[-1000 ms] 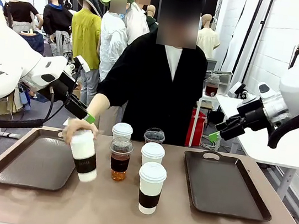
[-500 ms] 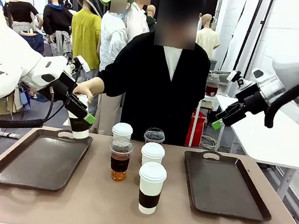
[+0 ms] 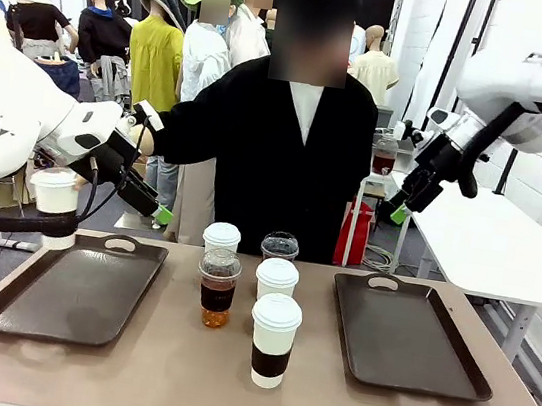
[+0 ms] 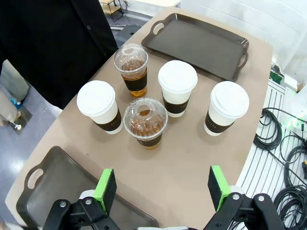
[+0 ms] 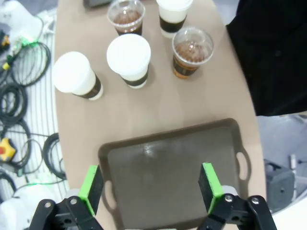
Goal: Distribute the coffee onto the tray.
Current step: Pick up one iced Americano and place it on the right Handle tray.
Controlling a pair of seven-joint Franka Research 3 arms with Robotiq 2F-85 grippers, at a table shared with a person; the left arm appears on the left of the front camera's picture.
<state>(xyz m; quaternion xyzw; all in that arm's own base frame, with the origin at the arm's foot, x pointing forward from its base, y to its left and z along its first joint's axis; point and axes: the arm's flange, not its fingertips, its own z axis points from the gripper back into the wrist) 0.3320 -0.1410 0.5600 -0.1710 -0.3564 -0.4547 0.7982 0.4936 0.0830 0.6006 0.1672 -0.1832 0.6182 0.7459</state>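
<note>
Left gripper (image 4: 161,188): wide open, holding nothing, raised near the left tray (image 3: 66,295).
Right gripper (image 5: 149,184): wide open, holding nothing, high over the right tray (image 5: 172,167).
Surface (image 3: 225,388) centre: three paper cups (image 3: 273,340) and two clear cups (image 3: 217,291), clustered between the trays.
Sixth cup (image 3: 54,201): by the left tray's far left corner; whether it rests there, cannot tell.

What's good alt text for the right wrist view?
Right gripper, open with green pads spread, hovers over a dark brown tray on a tan table. Beyond the tray stand three white-lidded paper cups and two clear dome-lidded cups of brown drink. A person in black is at the right edge.
</note>
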